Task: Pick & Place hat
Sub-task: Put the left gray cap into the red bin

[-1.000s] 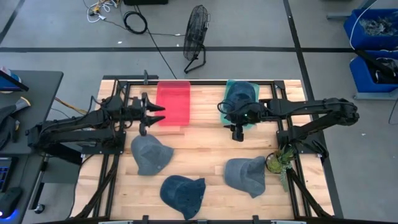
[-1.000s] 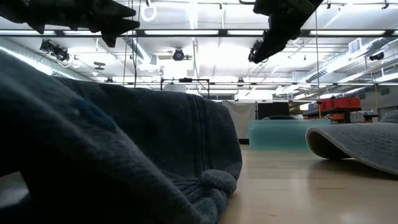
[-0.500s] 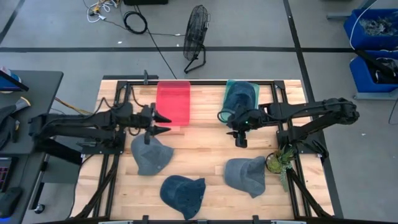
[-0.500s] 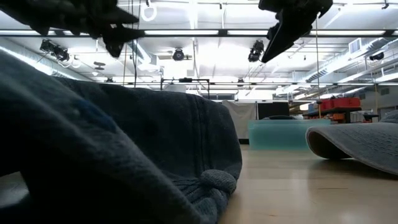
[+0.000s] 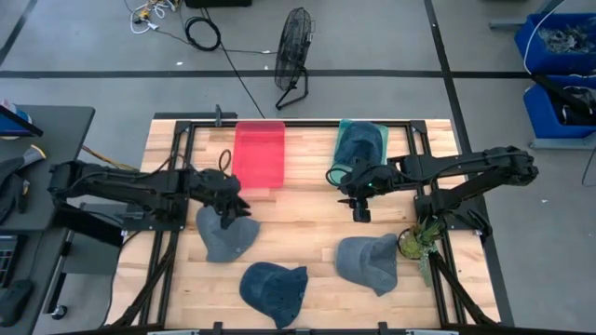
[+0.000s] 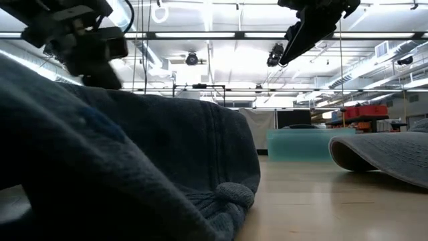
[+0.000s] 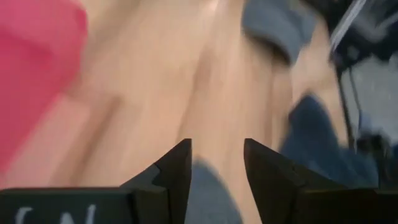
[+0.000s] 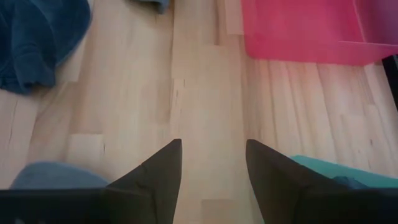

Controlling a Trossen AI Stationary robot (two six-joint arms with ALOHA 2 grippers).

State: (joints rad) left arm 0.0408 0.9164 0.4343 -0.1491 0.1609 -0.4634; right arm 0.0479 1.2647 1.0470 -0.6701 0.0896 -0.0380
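Three hats lie crown-up on the wooden table: a grey-blue hat (image 5: 226,233) at the left, a dark blue hat (image 5: 273,290) near the near edge, and a grey hat (image 5: 370,262) at the right. A fourth, teal-blue hat (image 5: 360,141) sits in the teal bin (image 5: 346,127). My left gripper (image 5: 229,203) is open and tipped down just over the grey-blue hat's far edge (image 7: 206,190); I see no touch. My right gripper (image 5: 359,208) hangs open above bare wood, on the near side of the teal bin.
A red bin (image 5: 259,154) stands at the far edge, left of the teal bin. A small potted plant (image 5: 416,244) sits by the right frame rail. Bare wood lies between the two grippers and the hats. In the low view the dark blue hat (image 6: 134,167) fills the foreground.
My left gripper has drawn back from the red bin's near left corner toward the near edge, dropped lower and tipped its fingers down over the grey-blue hat. The hats have stayed where they were.
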